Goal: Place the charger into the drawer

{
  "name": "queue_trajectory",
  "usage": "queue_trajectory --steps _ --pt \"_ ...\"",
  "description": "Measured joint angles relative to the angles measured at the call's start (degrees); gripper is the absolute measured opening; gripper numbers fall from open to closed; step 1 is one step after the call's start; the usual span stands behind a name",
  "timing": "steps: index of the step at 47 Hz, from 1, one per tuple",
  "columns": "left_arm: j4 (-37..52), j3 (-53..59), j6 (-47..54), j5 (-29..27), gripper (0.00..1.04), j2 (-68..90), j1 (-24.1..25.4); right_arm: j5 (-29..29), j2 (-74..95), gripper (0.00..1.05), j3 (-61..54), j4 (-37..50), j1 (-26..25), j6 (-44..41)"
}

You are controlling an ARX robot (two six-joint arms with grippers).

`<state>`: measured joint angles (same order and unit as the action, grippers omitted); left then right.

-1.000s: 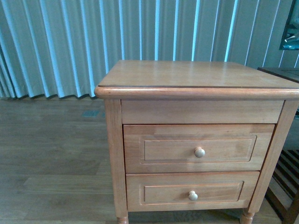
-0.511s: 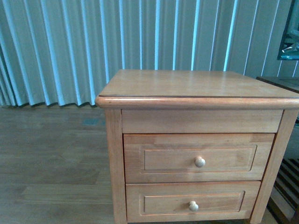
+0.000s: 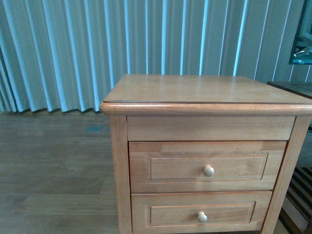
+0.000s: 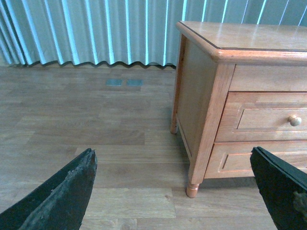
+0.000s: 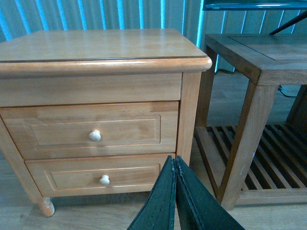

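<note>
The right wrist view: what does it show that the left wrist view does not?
Only the right wrist view shows the darker slatted side table beside the nightstand, and the right gripper with its fingers pressed together. Only the left wrist view shows the nightstand's side panel, a wide stretch of floor and the left gripper with its fingers spread apart. Both show the closed upper drawer, the lower drawer and the curtain. The charger appears in neither.

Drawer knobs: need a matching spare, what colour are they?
Pale cream, lighter than the honey wood; the upper drawer knob shows best in the right wrist view.
</note>
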<state>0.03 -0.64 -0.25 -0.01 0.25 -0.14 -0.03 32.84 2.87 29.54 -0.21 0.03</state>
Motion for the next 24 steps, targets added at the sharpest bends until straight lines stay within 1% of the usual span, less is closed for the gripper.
queue_trajectory --steps 3,6,13,24 --pt "0.0 0.0 0.0 0.0 0.99 0.0 0.0 0.0 -1.49 0.02 -0.55 -0.9 0.0 0.0" --pt "0.0 0.0 0.0 0.0 0.99 -0.02 0.0 0.0 -2.23 0.02 -2.12 0.61 0.0 0.0" --pt "0.0 0.0 0.0 0.0 0.99 0.0 0.0 -0.02 -7.67 0.02 -2.6 -4.44 0.02 0.0" --pt "0.0 0.0 0.0 0.0 0.99 0.0 0.0 -0.02 -13.42 0.02 -2.6 -10.03 0.02 0.0"
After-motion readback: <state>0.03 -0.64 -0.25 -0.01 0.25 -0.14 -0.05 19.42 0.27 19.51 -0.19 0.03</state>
